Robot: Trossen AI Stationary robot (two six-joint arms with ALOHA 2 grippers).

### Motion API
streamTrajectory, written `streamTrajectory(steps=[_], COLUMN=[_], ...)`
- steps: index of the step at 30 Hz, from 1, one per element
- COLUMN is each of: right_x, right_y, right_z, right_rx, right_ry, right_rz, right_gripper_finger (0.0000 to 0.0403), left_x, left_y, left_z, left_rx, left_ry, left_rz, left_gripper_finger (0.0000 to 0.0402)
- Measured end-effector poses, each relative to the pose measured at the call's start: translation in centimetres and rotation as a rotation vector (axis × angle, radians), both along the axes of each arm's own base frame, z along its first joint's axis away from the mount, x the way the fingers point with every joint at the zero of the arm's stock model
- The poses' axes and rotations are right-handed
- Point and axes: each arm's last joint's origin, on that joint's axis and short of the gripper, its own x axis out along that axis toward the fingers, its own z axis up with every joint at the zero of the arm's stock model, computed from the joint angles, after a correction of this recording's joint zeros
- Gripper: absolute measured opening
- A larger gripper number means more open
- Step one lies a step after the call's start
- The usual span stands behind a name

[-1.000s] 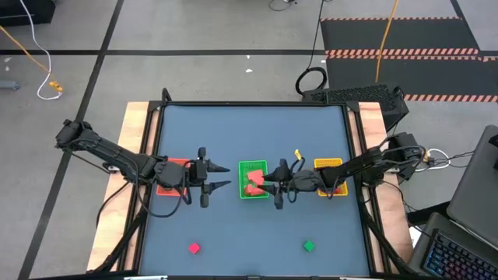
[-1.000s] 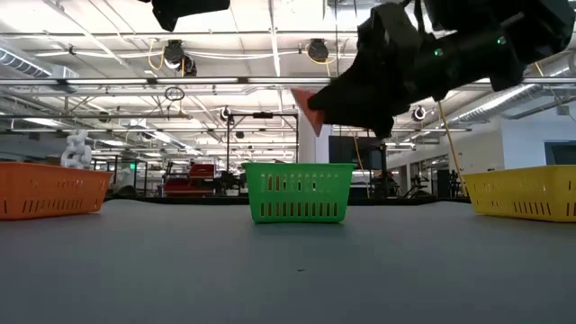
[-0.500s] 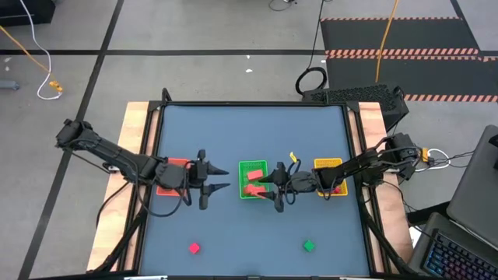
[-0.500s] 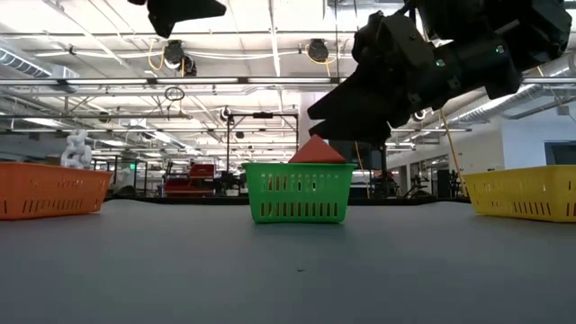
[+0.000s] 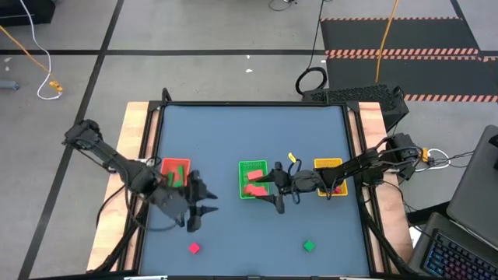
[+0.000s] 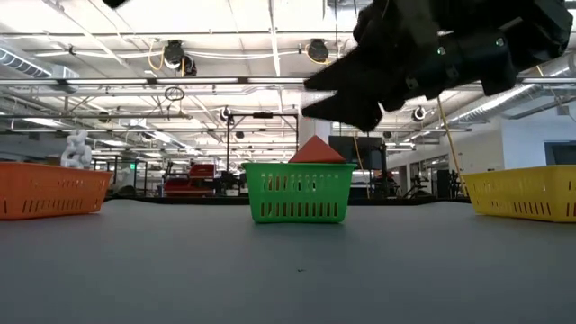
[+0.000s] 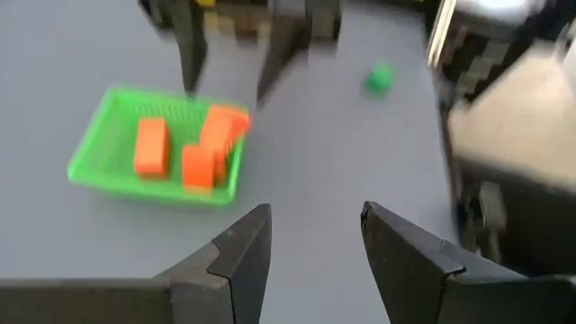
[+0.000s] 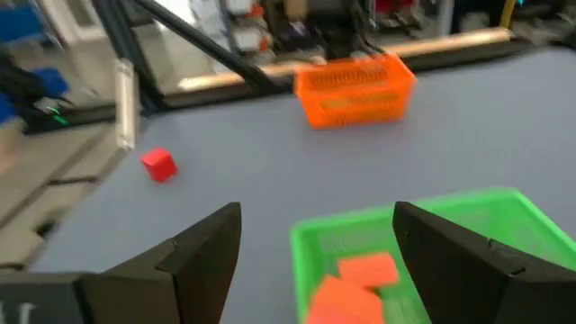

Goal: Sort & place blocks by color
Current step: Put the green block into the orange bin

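Observation:
The green tray (image 5: 253, 180) holds three salmon-orange blocks (image 7: 184, 148); one juts above its rim (image 6: 315, 150). My right gripper (image 5: 270, 193) hangs open just above the tray's right side, with nothing between its fingers (image 8: 315, 211). My left gripper (image 5: 204, 216) stands open and empty over bare table, nearer the front edge than the orange tray (image 5: 175, 173), which holds green blocks. A pinkish-red block (image 5: 194, 248) and a green block (image 5: 309, 246) lie loose on the table near the front edge.
The yellow tray (image 5: 328, 175) stands right of the green one, partly under my right arm. All three trays sit in a row across the table's middle. Bare blue table lies in front of and behind the row.
My right gripper has opened and let go of a salmon-orange block, which has fallen into the green tray and rests there with a corner above the rim. My left gripper has swung from beside the orange tray toward the table's near edge, uncovering that tray.

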Motion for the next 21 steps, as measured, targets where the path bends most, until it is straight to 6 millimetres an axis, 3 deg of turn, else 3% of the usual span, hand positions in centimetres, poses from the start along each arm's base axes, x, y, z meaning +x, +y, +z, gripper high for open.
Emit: streamTrajectory(steps=[6, 13, 17, 21], right_x=[0.1, 0.3, 1.4, 3.1], right_y=[0.4, 0.3, 1.4, 4.2], right_z=[1.2, 2.7, 2.8, 4.1], right_rx=[0.027, -0.037, -0.157, -0.337], right_ry=[-0.120, -0.276, -0.145, 0.168], right_rz=[0.064, 0.067, 0.052, 0.089], right_gripper_finger=[0.0283, 0.0283, 0.0277, 0.0270], left_x=[1.6, 3.5, 3.7, 3.7], left_y=[-3.9, -7.0, -7.1, -6.8], left_z=[0.2, -1.1, -1.8, -2.3], left_rx=[0.113, 0.165, 0.190, 0.250], left_ry=[0.241, 0.289, 0.293, 0.276], left_rz=[-0.031, -0.074, -0.061, -0.033], left_gripper_finger=[0.0175, 0.0175, 0.0175, 0.0175])
